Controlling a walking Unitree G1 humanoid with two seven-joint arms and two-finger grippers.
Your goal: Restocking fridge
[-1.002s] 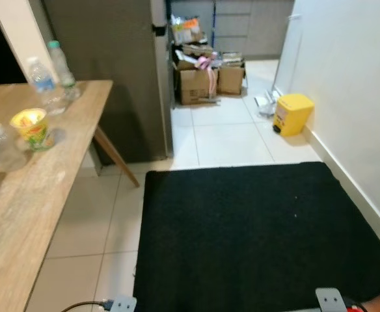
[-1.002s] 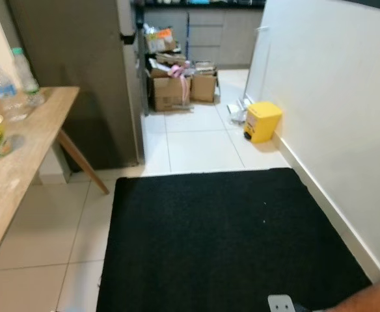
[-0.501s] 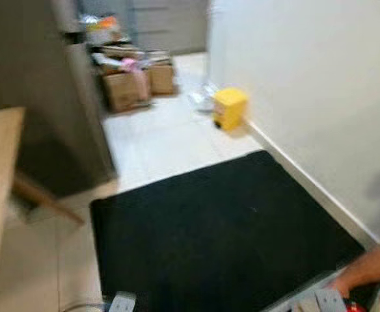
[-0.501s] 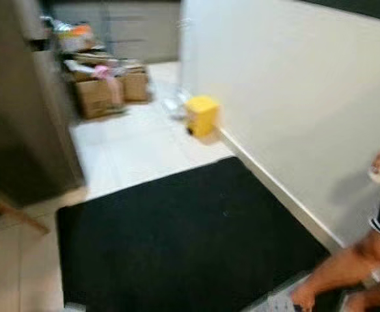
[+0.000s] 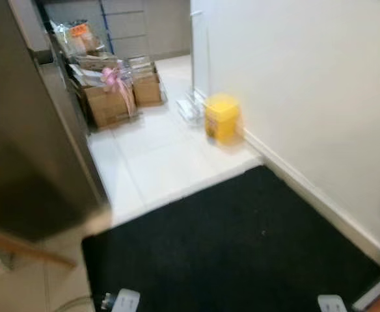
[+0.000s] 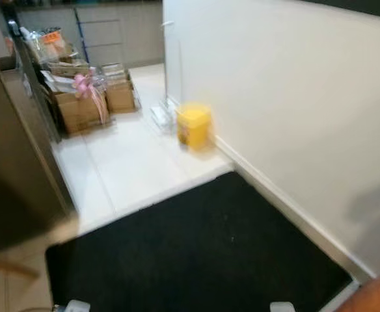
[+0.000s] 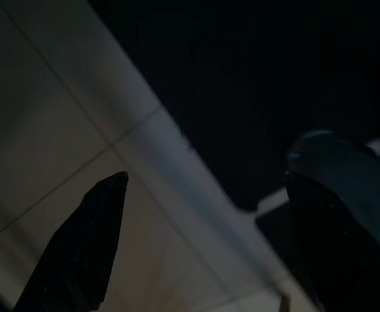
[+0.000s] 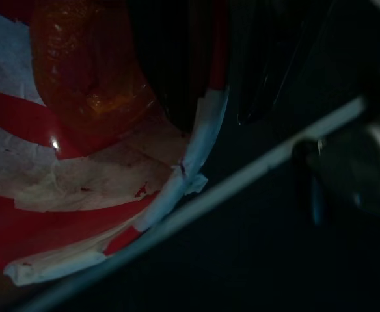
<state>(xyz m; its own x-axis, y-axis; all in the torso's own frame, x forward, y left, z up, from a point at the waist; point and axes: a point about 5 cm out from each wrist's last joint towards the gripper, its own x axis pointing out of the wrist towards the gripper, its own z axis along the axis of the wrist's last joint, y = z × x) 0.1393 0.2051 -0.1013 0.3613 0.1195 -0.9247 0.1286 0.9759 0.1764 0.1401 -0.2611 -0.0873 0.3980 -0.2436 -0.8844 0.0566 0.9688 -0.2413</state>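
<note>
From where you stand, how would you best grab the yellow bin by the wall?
Probably from above, gripping the yellow bin across its top edges. It stands upright on the tile floor against the white wall, so the wall side is blocked; come from the open floor side. The image is blurred, so no handle can be made out.

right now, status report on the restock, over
Left hand open, idle over floor tiles. Fridge on the left, door shut. Black mat ahead, yellow bin by wall.
</note>
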